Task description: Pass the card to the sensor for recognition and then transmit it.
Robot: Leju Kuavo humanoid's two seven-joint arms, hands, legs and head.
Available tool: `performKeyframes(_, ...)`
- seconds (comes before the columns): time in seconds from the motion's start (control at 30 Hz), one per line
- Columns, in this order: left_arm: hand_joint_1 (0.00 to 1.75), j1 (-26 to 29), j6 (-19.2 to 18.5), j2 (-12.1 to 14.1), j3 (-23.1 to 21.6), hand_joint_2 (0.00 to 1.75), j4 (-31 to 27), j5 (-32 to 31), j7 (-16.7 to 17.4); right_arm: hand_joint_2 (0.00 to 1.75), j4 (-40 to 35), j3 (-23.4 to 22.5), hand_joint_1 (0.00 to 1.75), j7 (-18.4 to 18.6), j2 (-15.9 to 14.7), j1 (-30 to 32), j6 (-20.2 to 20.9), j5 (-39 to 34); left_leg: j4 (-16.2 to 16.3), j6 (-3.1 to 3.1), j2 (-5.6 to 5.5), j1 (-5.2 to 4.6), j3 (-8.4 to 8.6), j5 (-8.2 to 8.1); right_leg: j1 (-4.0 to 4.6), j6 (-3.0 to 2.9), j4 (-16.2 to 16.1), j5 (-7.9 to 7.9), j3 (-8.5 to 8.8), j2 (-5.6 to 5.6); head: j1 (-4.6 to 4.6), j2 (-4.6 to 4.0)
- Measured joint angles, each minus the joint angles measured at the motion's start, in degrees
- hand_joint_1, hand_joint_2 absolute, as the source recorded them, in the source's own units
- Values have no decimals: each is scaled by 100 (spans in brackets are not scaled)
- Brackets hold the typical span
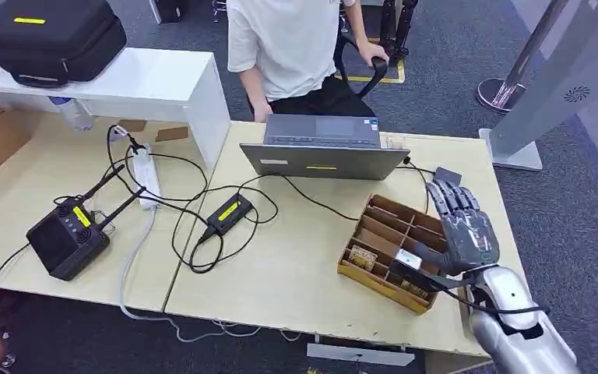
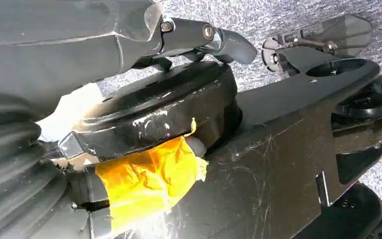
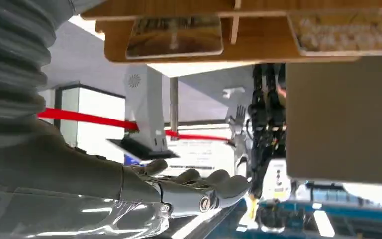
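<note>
The right hand (image 1: pixel 467 234), fingers extended and empty, hovers over the wooden tray (image 1: pixel 358 269) (cards stored in its compartments), probably positioned to pick one.

Head view high over table (image 1: pixel 280 265), wrist views close, right sharing tray (image 1: pixel 393 241)

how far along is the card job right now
Nothing looks done yet. The right hand hovers over the wooden divided box with its fingers spread and no card visible in them. The left hand hangs beside the robot's body. Picking a card, presenting it to the sensor and passing it on all remain.
</note>
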Motion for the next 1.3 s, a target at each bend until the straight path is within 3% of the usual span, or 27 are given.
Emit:
performKeyframes(0.17,0,2,7,2,0,175,0,52,0,175,-22,249,0,35,-122,-236,192,-131,0,0,0,0,1,0,0,0,0,0,0,0,0,0)
performKeyframes(0.6,0,3,9,4,-15,175,0,118,0,175,2,590,0,144,-155,-458,140,-157,0,0,0,0,1,0,0,0,0,0,0,0,-2,0)
performKeyframes(1.03,0,2,11,7,-44,175,2,131,0,175,59,728,0,160,-155,-540,102,-159,0,0,0,0,1,0,0,0,0,0,0,0,-2,0)
performKeyframes(1.3,0,-2,11,7,-90,175,4,175,0,175,203,699,0,208,-157,-555,-123,-81,0,0,-1,0,1,0,0,0,0,0,0,0,0,0)
